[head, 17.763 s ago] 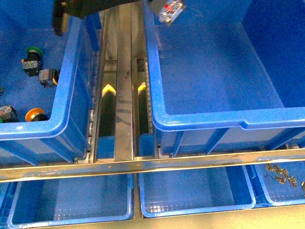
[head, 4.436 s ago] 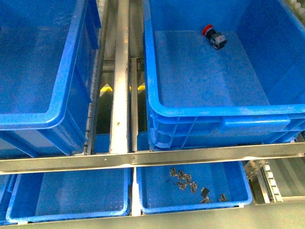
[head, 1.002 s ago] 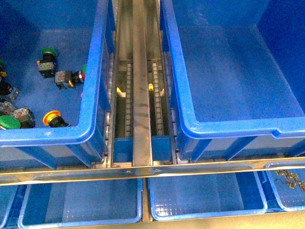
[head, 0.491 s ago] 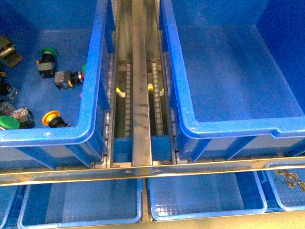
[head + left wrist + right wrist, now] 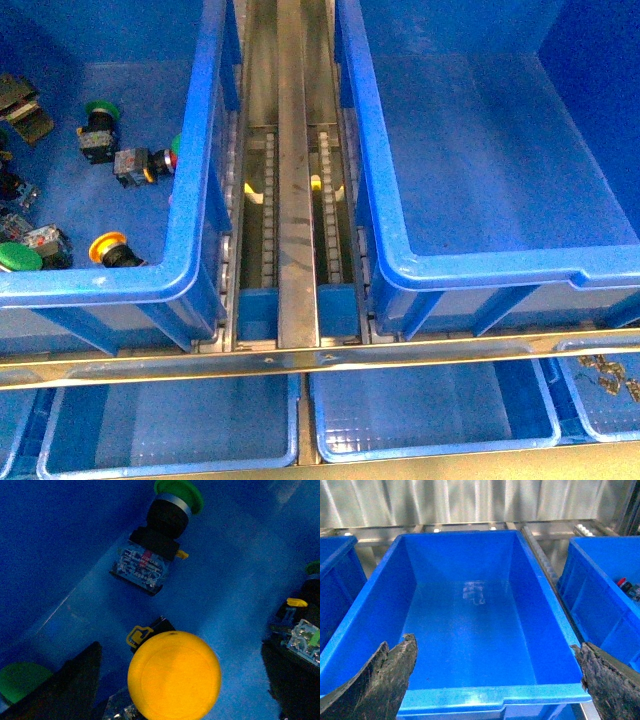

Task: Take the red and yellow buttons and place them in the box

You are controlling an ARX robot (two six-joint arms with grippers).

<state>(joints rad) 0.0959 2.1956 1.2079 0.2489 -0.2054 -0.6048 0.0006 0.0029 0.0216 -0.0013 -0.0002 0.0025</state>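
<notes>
Now, with the left gripper (image 5: 182, 652) spread wide right above the yellow button (image 5: 174, 675) in the crowded bin (image 5: 190, 150), it should drop straight, close low under the cap and miss the green button (image 5: 165, 515) nearby, then carry it to the empty box (image 5: 485, 696).

Steel centre rail (image 5: 297, 170) w/ roller tracks (image 5: 330, 210) runs up mid-frame; horiz. metal crossbar (image 5: 300, 357) spans lower third; shallow blue trays (image 5: 170, 425) along bottom edge. Right wrist view: ribbed silvery wall (image 5: 470, 500) behind rack frame bars (image 5: 465, 527); light even, blue-tinted
</notes>
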